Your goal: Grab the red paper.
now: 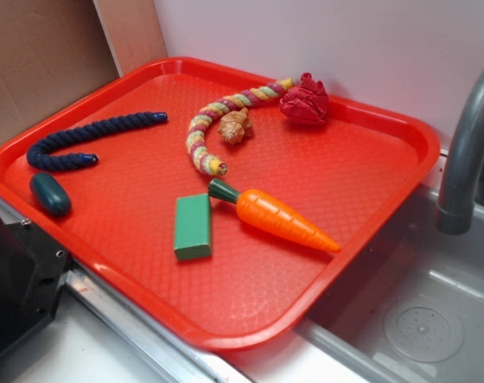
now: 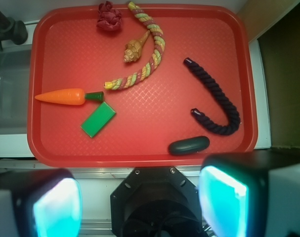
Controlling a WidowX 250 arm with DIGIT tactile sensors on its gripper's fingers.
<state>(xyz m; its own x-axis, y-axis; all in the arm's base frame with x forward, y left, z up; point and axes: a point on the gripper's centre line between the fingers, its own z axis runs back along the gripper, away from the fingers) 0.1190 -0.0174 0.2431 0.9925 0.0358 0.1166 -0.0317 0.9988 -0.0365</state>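
Observation:
The red paper [image 1: 305, 101] [image 2: 109, 16], a dark crimson crumpled ball, lies in the far corner of the orange-red tray [image 1: 226, 339] [image 2: 140, 159], just beside the end of a multicoloured rope [image 1: 218, 120] [image 2: 145, 64]. In the wrist view my gripper [image 2: 140, 207] hangs high above the tray's near edge. It is open, its two cyan-lit pads [image 2: 56, 207] wide apart with nothing between them. The paper is far from the fingers, across the whole tray. The exterior view shows no fingers.
On the tray lie a tan ginger-like lump [image 1: 235, 126] [image 2: 135, 48], a toy carrot [image 1: 281, 217] [image 2: 61, 97], a green block [image 1: 193, 227] [image 2: 98, 119], a dark blue rope [image 1: 82, 140] [image 2: 216, 98] and a dark green oval [image 1: 50, 194] [image 2: 189, 145]. A sink [image 1: 417, 319] with a grey faucet [image 1: 465, 152] adjoins the tray.

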